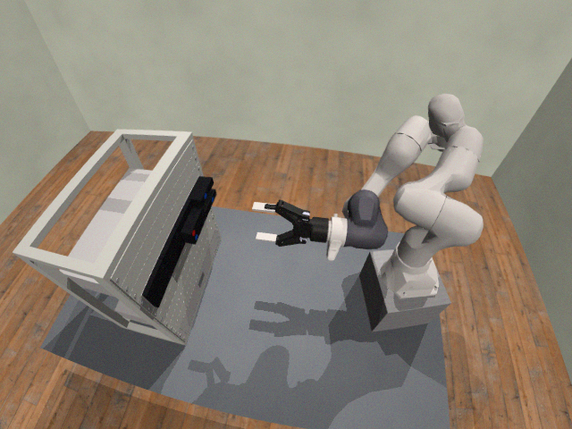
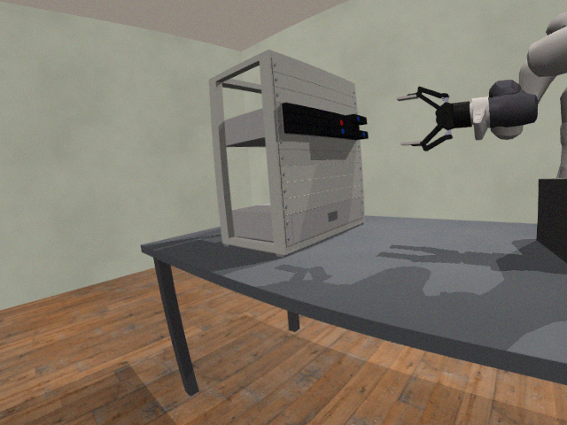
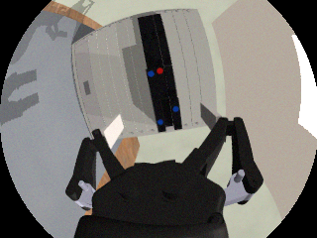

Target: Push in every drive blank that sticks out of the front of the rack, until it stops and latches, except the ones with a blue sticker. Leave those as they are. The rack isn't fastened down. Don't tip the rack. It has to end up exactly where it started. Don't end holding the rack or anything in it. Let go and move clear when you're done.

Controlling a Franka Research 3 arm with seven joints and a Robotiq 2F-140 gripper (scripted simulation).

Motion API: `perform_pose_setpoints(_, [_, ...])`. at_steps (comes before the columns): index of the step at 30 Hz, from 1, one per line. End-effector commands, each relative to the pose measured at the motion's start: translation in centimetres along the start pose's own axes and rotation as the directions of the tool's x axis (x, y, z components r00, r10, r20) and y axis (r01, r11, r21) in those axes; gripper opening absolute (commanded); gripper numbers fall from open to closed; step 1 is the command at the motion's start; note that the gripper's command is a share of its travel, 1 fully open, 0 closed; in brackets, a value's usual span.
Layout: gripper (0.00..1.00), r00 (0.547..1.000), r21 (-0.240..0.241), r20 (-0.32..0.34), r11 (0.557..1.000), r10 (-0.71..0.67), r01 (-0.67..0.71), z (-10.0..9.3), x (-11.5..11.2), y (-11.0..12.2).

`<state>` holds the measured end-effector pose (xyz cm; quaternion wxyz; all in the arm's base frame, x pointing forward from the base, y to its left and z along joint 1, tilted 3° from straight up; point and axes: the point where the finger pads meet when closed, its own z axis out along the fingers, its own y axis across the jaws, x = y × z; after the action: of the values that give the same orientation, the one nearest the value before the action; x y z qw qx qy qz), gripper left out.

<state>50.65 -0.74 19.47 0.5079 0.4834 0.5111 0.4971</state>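
The grey rack point(image 1: 120, 226) stands on the table at the left, and it also shows in the exterior view point(image 2: 292, 155). A black drive bay point(image 2: 320, 122) crosses its upper front in two rows. The blanks at one end point(image 2: 359, 127) stick out farthest and carry blue stickers. Beside them sit a blank with a red sticker point(image 2: 341, 121) and one with a blue sticker point(image 2: 342, 131). In the wrist view the bay point(image 3: 158, 79) is straight ahead. My gripper point(image 1: 261, 222) point(image 2: 404, 120) point(image 3: 159, 115) is open and empty. It hangs in the air at bay height, a clear gap from the rack front.
My arm's base stands on a dark pedestal point(image 1: 406, 295) at the right of the grey table point(image 2: 412, 283). The rack stands near the table's left edge. A small dark label point(image 2: 332, 215) sits on a lower rack panel.
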Motion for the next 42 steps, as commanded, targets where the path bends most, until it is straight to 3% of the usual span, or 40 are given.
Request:
perform_pose_setpoints(1, [1.00, 1.000, -0.001, 0.018, 1.000, -0.017, 0.017, 1.4, 0.1, 0.0])
perform_pose_setpoints(6, [1.00, 1.000, -0.001, 0.018, 1.000, -0.017, 0.017, 3.8, 1.3, -0.2])
perform_pose_setpoints(8, [1.00, 1.000, -0.001, 0.018, 1.000, -0.017, 0.017, 3.8, 1.3, -0.2])
perform_pose_setpoints(23, [1.00, 1.000, -0.001, 0.018, 1.000, -0.017, 0.017, 11.5, 4.9, -0.8])
perform_pose_setpoints(32, [1.00, 1.000, -0.001, 0.018, 1.000, -0.017, 0.017, 12.8, 5.6, -0.9])
perform_pose_setpoints(42, [1.00, 1.000, -0.001, 0.018, 1.000, -0.017, 0.017, 12.9, 5.6, -0.9])
